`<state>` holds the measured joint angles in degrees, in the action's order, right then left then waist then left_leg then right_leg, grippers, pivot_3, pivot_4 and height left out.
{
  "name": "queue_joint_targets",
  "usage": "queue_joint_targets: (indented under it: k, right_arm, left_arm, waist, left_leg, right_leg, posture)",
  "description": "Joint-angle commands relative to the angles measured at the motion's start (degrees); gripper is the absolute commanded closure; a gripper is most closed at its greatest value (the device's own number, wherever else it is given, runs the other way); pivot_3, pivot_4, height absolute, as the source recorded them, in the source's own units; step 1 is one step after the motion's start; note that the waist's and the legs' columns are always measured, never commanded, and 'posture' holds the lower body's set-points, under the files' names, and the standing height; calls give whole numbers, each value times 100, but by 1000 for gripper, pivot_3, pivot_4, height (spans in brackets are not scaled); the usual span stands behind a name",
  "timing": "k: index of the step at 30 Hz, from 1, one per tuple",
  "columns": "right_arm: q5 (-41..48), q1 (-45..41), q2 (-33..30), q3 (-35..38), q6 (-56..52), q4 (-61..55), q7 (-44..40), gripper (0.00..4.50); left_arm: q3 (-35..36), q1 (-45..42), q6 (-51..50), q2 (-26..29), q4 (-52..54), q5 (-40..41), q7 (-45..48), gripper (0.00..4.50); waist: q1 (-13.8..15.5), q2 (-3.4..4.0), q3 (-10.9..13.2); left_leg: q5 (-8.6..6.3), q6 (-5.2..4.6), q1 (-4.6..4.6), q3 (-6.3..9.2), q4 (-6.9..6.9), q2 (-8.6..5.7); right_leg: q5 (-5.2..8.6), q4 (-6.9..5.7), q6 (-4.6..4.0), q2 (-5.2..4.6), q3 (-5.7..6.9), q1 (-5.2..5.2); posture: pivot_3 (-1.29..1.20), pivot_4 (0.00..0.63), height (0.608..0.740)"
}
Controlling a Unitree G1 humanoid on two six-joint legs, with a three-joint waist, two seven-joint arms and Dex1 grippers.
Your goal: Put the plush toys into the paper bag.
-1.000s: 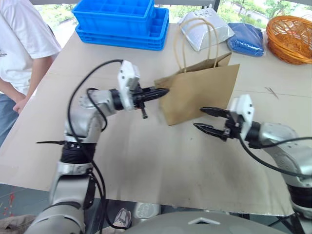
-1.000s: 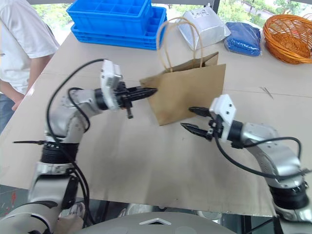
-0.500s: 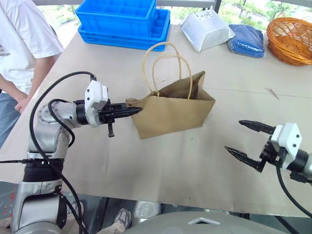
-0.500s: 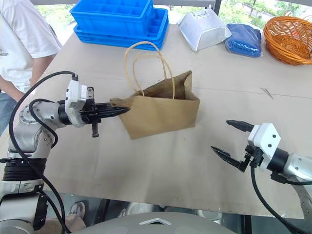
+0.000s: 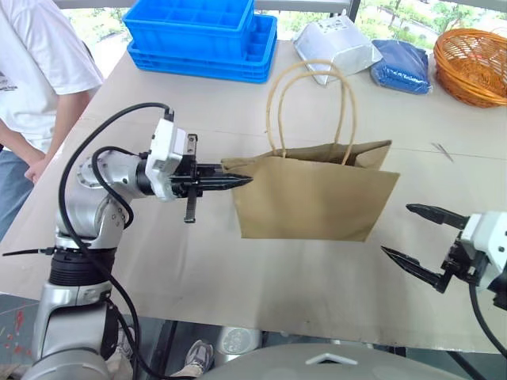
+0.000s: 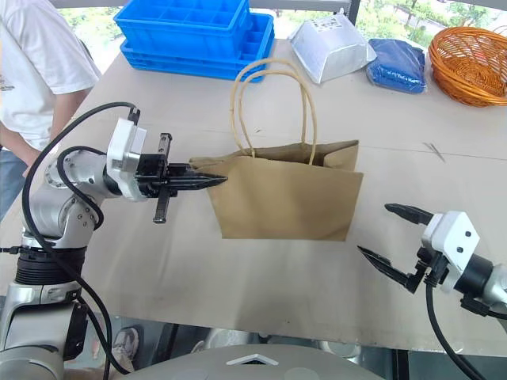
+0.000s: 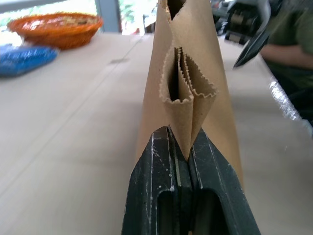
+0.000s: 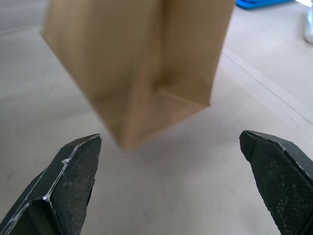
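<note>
Tan table (image 5: 158,261): left gripper (image 5: 242,180) pinching paper bag (image 5: 317,198) edge; right gripper (image 5: 418,241) spread wide.

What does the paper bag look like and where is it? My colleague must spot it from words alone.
On the big beige table, look at the middle, in front of the stacked blue trays. The paper bag hangs there, its folded side edge pinched by the left gripper. It alone is plain brown kraft with two tan loop handles.
</note>
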<state>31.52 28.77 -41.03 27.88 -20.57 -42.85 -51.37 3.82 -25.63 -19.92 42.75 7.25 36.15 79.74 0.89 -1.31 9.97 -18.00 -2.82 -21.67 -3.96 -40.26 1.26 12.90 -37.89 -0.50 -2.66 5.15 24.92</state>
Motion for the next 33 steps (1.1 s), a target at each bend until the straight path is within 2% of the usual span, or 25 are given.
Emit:
queue_joint_targets:
  k: [1, 6, 13, 16, 21, 23, 29, 33]
  right_arm:
    - [102, 105, -18, 233, 95, -140, -61, 18]
    - [44, 308, 25, 252, 164, -153, -64, 18]
    - [-2, 224, -41, 183, 204, -62, -59, 18]
    - [0, 161, -52, 159, 221, -35, -74, 0]
    - [189, 134, -26, 256, 235, -11, -172, 0]
    - [296, 208, -28, 367, 261, 9, -300, 0]
    - [396, 487, -24, 869, 549, 284, -774, 0]
    - [410, 1040, 71, 1611, 956, 851, -1472, 0]
  left_arm:
    - [-152, 43, 185, -28, 98, -142, 61, 4500]
    - [-505, 284, 877, -219, -358, -690, 189, 4500]
    - [-600, 260, 1110, -246, -663, -878, 243, 4500]
    - [-421, 319, 765, -129, -568, -603, 190, 3487]
    - [150, 724, -91, 56, 70, -74, -412, 1087]
    - [527, 1060, -622, 147, 533, 243, -897, 303]
    - [1631, 2374, -1820, 325, 1582, 1086, -1864, 303]
    - [2579, 3861, -1798, 293, 1899, 899, -1926, 303]
  waist:
    - [-10, 3, -2]
    - [4, 9, -5]
    - [6, 7, -9]
    - [-1, 7, -9]
    - [-7, 7, -8]
    - [0, 7, -8]
    - [-3, 7, -11]
    - [-9, 15, -15]
  left_leg:
    - [0, 0, 4, 0, 0, 0]
    - [0, 0, 15, -4, 0, 0]
    - [-2, -4, 13, -3, 0, 0]
    - [-2, -4, 14, -3, 0, 0]
    - [-2, -4, 14, -2, 0, 3]
    - [-2, -4, 14, -1, 0, 4]
    - [-5, -6, 15, 1, 0, 4]
    - [-5, -6, 16, 2, 1, 5]
  right_leg:
    - [0, -1, 0, 2, -3, -2]
    - [9, -1, 14, 6, -10, -10]
    - [8, 1, 12, 4, -10, -11]
    - [8, 0, 12, 4, -10, -11]
    - [5, 0, 7, 4, -10, -11]
    - [5, 0, 7, 2, -10, -11]
    - [4, 3, 4, -4, -11, -13]
    - [12, 4, 14, -5, -10, -12]
  posture:
    - [0, 150, 740]
    - [0, 150, 740]
    - [0, 150, 740]
    - [0, 150, 740]
    - [0, 150, 740]
    - [0, 150, 740]
    - [0, 150, 740]
    - [0, 150, 740]
